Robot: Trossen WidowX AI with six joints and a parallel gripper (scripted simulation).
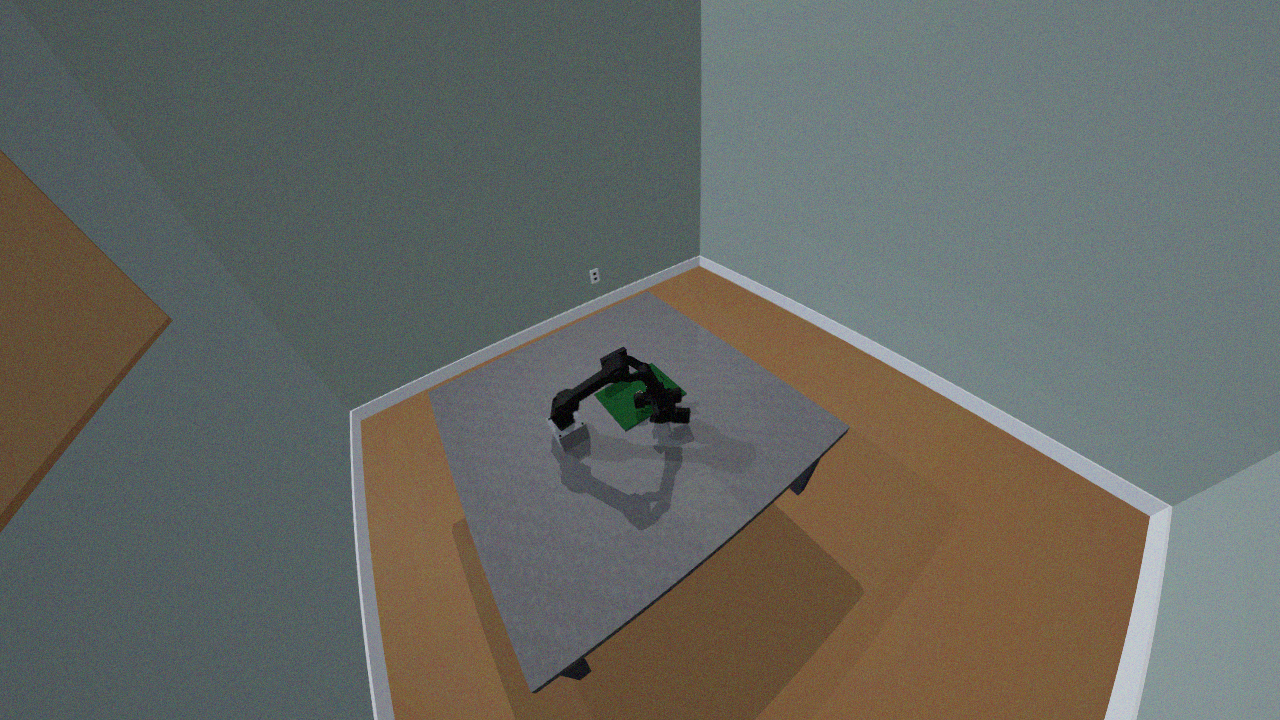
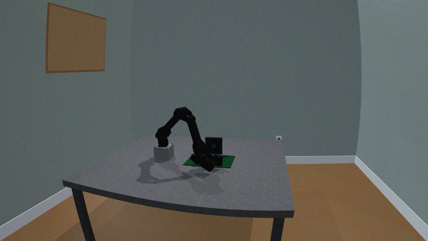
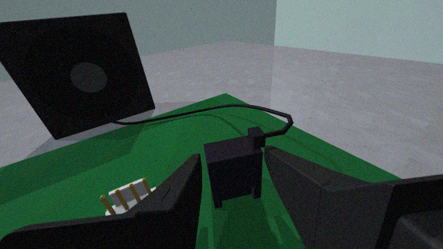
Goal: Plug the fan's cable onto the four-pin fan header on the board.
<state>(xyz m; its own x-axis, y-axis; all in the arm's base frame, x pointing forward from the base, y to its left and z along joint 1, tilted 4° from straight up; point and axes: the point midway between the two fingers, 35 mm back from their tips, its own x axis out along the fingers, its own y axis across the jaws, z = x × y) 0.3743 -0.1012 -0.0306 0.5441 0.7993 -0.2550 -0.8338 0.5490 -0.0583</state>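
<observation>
The black plug (image 3: 235,173) stands upright between my gripper's fingers in the wrist view, its two short legs pointing down at the board. My gripper (image 3: 232,156) is open, with a narrow gap on each side of the plug. The white four-pin header (image 3: 127,194) is on the green board (image 1: 626,415) (image 2: 229,163) (image 3: 173,138), left of the plug; its brass pins are bare and my left finger partly hides it. The cable (image 3: 239,105) loops from the plug to the fan. I cannot tell whether the plug's legs touch the board.
The black square fan (image 2: 218,141) (image 3: 45,52) stands upright at the board's far side, at the upper left of the wrist view. The arm's grey base block (image 2: 163,154) sits on the table (image 1: 554,555) (image 2: 257,191), left of the board in the exterior view.
</observation>
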